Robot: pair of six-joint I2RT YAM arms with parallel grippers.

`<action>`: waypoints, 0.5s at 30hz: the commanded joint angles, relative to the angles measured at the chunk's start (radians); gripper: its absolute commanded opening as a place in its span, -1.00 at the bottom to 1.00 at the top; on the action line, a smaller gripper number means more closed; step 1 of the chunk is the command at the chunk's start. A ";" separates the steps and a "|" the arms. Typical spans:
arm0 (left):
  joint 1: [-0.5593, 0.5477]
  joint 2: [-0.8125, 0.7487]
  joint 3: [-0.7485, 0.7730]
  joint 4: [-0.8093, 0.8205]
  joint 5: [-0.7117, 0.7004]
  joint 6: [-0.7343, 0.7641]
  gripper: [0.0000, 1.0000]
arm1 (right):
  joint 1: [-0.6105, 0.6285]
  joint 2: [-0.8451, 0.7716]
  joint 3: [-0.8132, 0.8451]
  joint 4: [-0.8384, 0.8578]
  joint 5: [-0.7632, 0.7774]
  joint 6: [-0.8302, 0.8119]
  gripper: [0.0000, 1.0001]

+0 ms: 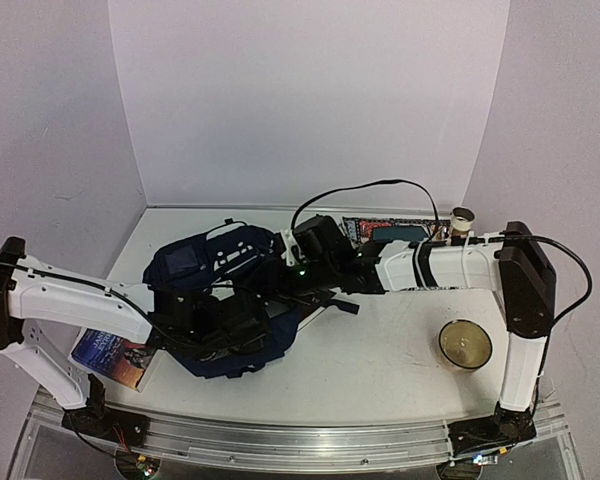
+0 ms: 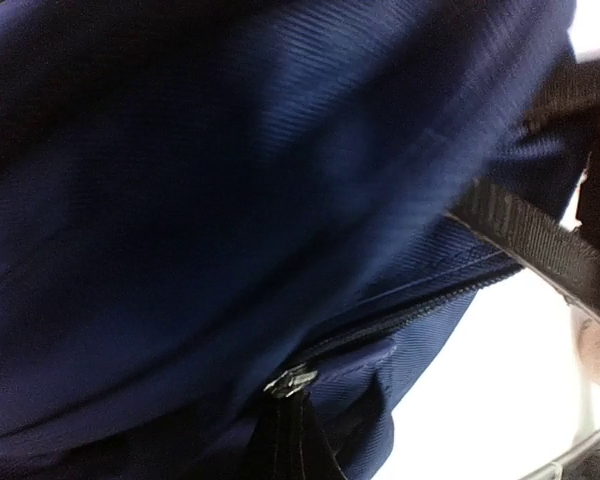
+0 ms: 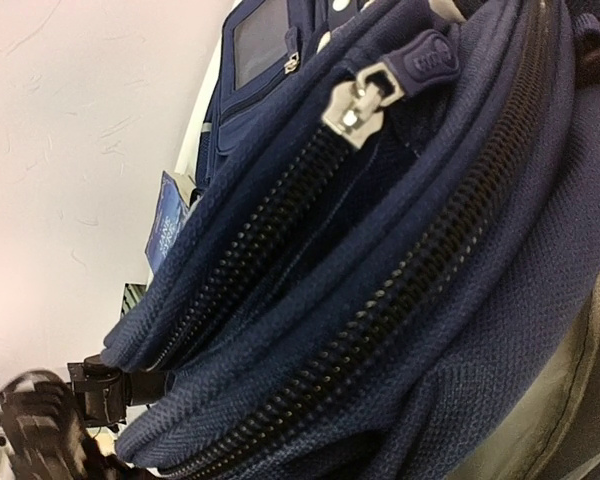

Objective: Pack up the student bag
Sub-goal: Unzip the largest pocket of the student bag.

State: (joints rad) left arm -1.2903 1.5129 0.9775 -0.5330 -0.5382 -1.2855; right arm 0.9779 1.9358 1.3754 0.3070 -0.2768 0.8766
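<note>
The student bag (image 1: pixel 205 285), dark navy with white trim, lies bunched at the table's left centre. My right gripper (image 1: pixel 280 278) is at its upper right edge; its fingers are hidden by the fabric, and it seems shut on the bag, holding it up. The right wrist view shows two black zippers (image 3: pixel 380 300) and a silver slider (image 3: pixel 352 108) on the navy fabric. My left gripper (image 1: pixel 220 322) is pressed against the bag's near side. The left wrist view shows a metal zipper slider (image 2: pixel 290 382) at the tips of the shut black fingers.
A book (image 1: pixel 115 355) lies at the near left, partly under the left arm, and also shows in the right wrist view (image 3: pixel 170 220). A patterned mat with a teal pouch (image 1: pixel 398 233) and a small cup (image 1: pixel 463 218) are at the back right. A yellowish bowl (image 1: pixel 465 343) sits at the right.
</note>
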 commanded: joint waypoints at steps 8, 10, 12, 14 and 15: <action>0.010 -0.165 0.001 0.010 -0.031 -0.015 -0.18 | 0.002 -0.029 0.053 0.070 -0.031 -0.051 -1.00; 0.019 -0.159 -0.002 0.011 -0.013 -0.020 -0.05 | 0.002 -0.033 0.052 0.066 -0.032 -0.053 -1.00; 0.021 -0.142 -0.001 0.013 0.005 -0.047 0.06 | 0.001 -0.034 0.061 0.059 -0.030 -0.056 -1.00; 0.020 -0.112 0.011 0.014 0.016 -0.053 0.11 | 0.002 -0.032 0.072 0.046 -0.021 -0.059 -1.00; 0.020 -0.094 0.020 0.014 0.021 -0.055 0.13 | 0.003 -0.030 0.077 0.040 -0.018 -0.059 -1.00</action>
State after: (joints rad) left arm -1.2778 1.3736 0.9424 -0.5220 -0.5294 -1.3252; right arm 0.9779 1.9358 1.3763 0.3016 -0.2985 0.8503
